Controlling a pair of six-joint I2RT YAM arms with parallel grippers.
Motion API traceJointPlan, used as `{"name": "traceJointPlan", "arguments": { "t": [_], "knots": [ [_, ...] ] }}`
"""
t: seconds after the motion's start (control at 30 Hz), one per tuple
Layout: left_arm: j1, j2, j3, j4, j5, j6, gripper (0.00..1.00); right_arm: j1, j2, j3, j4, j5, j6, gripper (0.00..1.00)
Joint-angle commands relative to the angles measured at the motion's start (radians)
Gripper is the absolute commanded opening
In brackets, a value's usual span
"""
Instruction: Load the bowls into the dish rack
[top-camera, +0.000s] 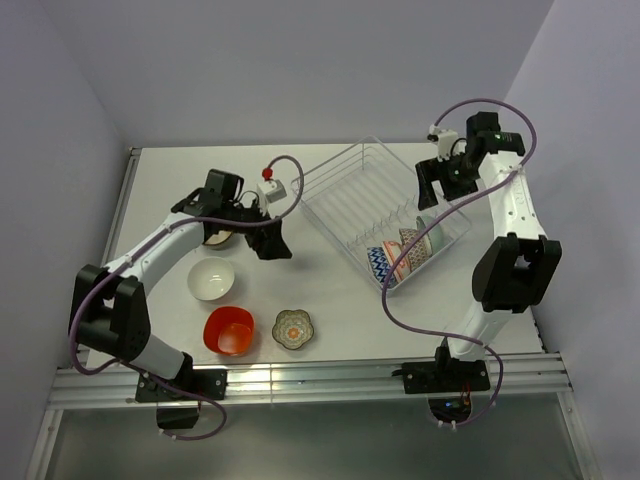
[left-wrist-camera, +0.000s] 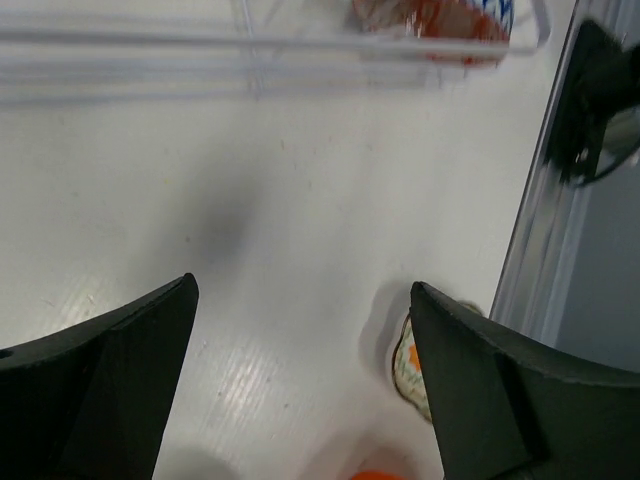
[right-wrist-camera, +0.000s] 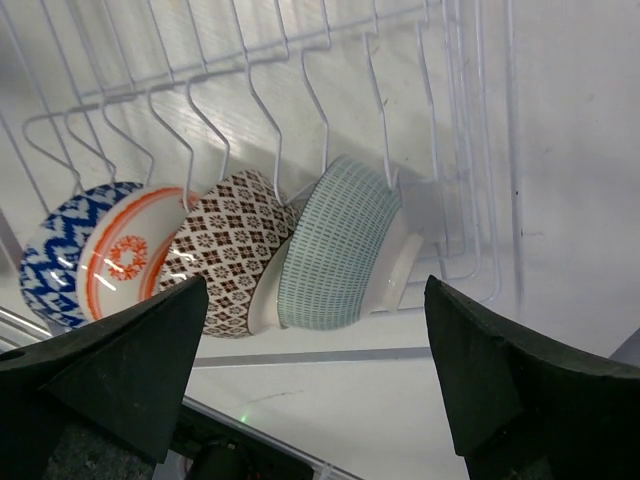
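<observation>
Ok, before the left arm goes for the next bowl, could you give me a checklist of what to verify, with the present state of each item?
1. Left gripper open and empty: ok.
2. Right gripper open, empty, over the dish rack: ok.
3. Blue zigzag bowl, orange patterned bowl, grey-brown bowl and teal bowl on edge between tines: ok.
4. Free tines beside them: ok.
5. White bowl, orange-red bowl and flower-shaped bowl upright on the table, uncovered: ok.
6. Bowl under the left arm, free to grasp: mostly hidden, cannot tell.
</observation>
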Motion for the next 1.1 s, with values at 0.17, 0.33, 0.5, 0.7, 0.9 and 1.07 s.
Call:
{"name": "traceJointPlan", "arguments": {
  "t": [0.17,0.33,0.5,0.7,0.9,1.07],
  "knots": [
    [-0.115,0.028,-0.083,-0.155,-0.051,0.32,0.85,-0.008,-0.045,0.19,-0.049,-0.137,0.094,0.96],
    [-0.189,0.082,-0.093,-0.222,-0.067,0.396,0.8,-0.008,-0.06,0.255,-0.072,-0.208,0.157,0.97],
    [-0.232,0.128,-0.097,-0.265,-0.084,0.479,0.78,-0.006,-0.082,0.247,-0.052,-0.194,0.184,0.97],
    [-0.25,0.152,-0.129,-0.29,-0.116,0.573,0.75,-0.008,-0.099,0.234,-0.051,-0.193,0.204,0.98],
    [-0.27,0.168,-0.151,-0.302,-0.136,0.628,0.69,-0.008,-0.1,0.212,-0.049,-0.188,0.207,0.98],
    [-0.276,0.182,-0.148,-0.302,-0.123,0.631,0.57,-0.008,-0.111,0.182,-0.042,-0.197,0.223,0.98]
  ]
}}
